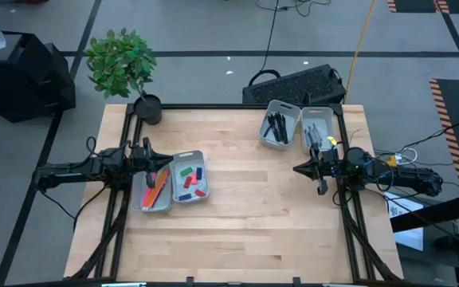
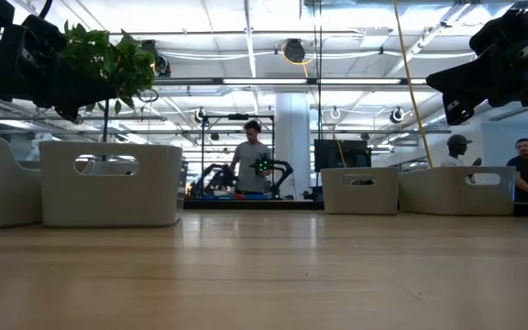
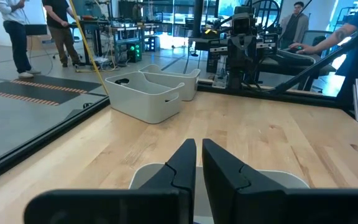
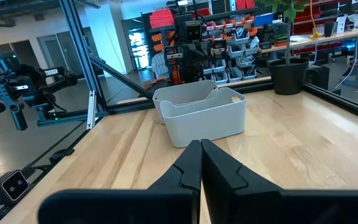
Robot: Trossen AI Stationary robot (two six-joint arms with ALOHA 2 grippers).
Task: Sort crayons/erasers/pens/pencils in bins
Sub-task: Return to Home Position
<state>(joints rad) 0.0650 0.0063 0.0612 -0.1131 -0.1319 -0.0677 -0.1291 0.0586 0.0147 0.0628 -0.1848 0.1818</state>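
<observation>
Four bins [image 1: 170,191] look filled and nothing lies loose on the bench [image 1: 237,231]; both claws, left claw [image 1: 164,159] and right claw [image 1: 298,169], are pressed together and empty, so pull back clear of the walls.

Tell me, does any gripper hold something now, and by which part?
Nothing is held. The left gripper is shut and empty above the bins; the right gripper is shut and empty too.

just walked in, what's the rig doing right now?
Sorting looks done or nearly so. No loose items show on the table. Pencils lie in one left bin, erasers in the bin beside it, pens in a far-right bin. The left gripper hangs over the pencil bin, fingers shut and empty. The right gripper hovers near the right bins, also shut and empty.
</observation>
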